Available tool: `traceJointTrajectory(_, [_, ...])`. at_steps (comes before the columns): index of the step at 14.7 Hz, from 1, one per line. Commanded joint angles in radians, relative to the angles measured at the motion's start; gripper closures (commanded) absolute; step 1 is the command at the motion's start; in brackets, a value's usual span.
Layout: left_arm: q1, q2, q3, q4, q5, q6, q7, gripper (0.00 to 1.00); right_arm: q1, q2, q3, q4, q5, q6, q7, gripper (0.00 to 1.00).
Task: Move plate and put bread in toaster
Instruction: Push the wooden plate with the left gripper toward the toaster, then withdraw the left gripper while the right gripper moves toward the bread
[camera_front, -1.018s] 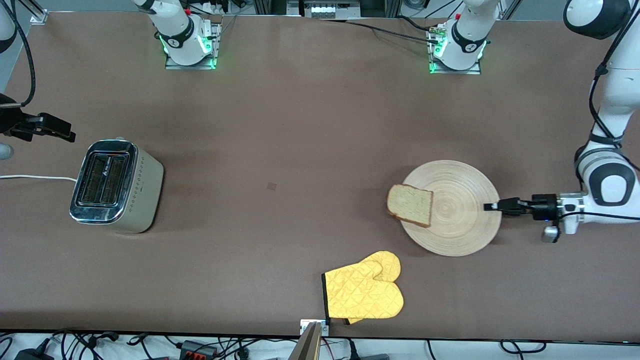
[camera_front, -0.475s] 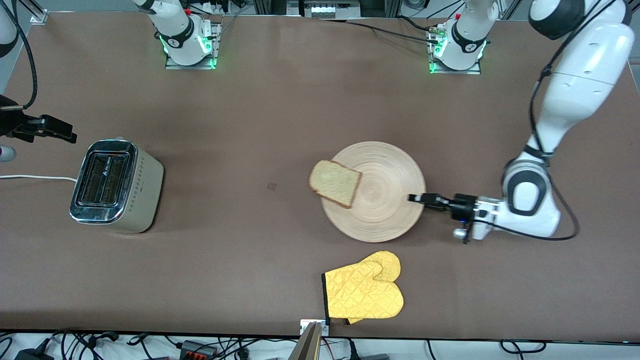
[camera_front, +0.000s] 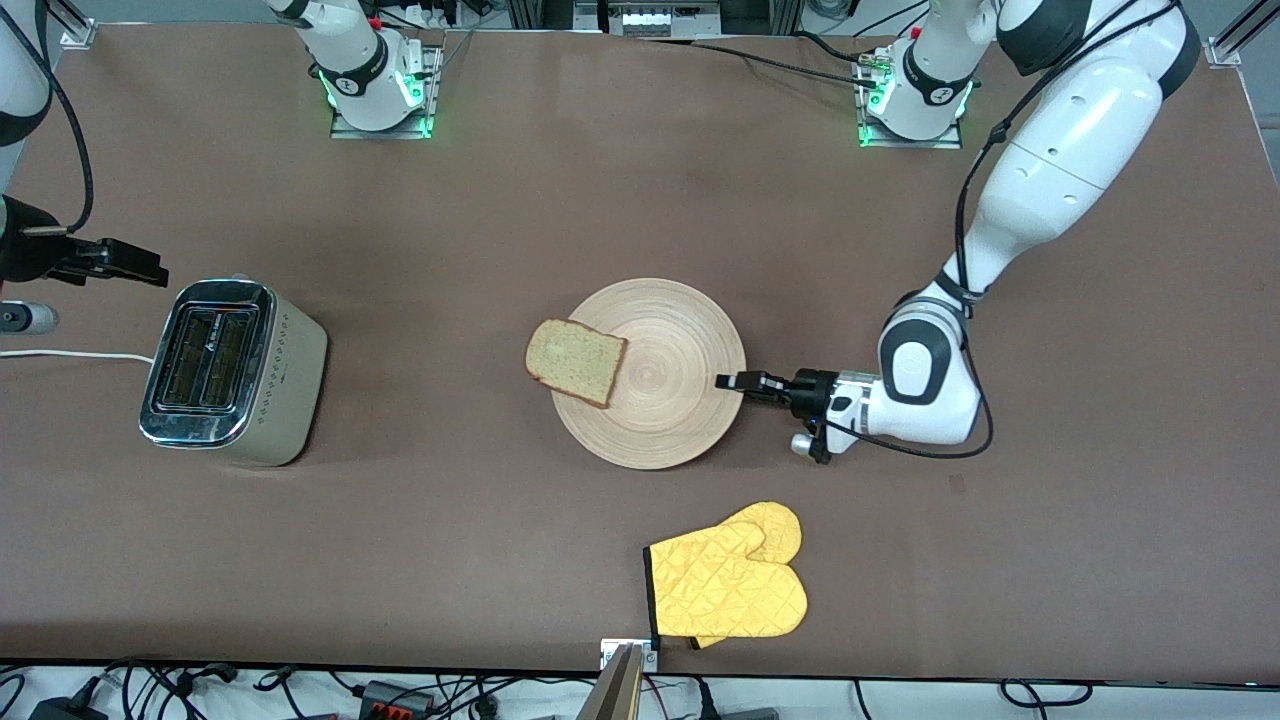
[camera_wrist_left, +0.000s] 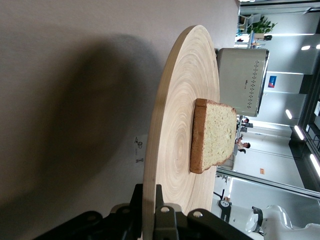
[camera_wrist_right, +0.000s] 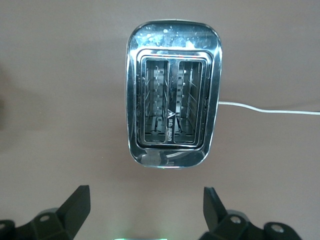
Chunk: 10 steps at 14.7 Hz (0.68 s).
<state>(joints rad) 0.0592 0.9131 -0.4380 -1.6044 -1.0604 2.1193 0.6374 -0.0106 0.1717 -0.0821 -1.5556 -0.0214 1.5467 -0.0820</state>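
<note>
Mid-table: plate (camera_front: 665, 400) flat, rim pinched by left gripper (camera_front: 728, 381) | bread (camera_front: 575, 361) overhanging rim toward toaster (camera_front: 232, 372) | toaster slots running base-edge to camera-edge | right gripper (camera_wrist_right: 146, 205) spread wide, empty, above toaster.

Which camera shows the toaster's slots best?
The right wrist view: it looks straight down into both slots of the toaster. The front view shows the toaster small and at an angle; the left wrist view only its dotted side.
</note>
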Motion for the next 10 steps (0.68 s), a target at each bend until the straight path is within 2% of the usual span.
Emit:
traceJointTrajectory(1, [-0.038,0.021,-0.007,-0.009,-0.069,0.069,0.070,0.99,0.000,0.058,0.004,0.014,0.017,0.016,0.014,0.00])
traceJointTrajectory(5, [-0.053,0.029,-0.007,-0.012,-0.093,0.084,0.071,0.99,0.050,0.095,0.004,0.014,0.020,0.041,0.014,0.00])
traceJointTrajectory(6, [-0.052,0.027,-0.007,-0.012,-0.093,0.082,0.058,0.83,0.050,0.097,0.004,0.014,0.020,0.041,0.014,0.00])
traceJointTrajectory(7, [-0.052,0.026,-0.005,-0.014,-0.093,0.082,0.050,0.22,0.050,0.097,0.005,0.015,0.021,0.041,0.014,0.00])
traceJointTrajectory(8, [-0.041,0.017,-0.005,-0.025,-0.092,0.077,0.045,0.00,0.050,0.098,0.005,0.014,0.023,0.036,0.014,0.00])
traceJointTrajectory(10, [-0.012,-0.009,0.002,-0.031,-0.078,0.050,0.047,0.00,0.052,0.098,0.005,0.014,0.023,0.039,0.011,0.00])
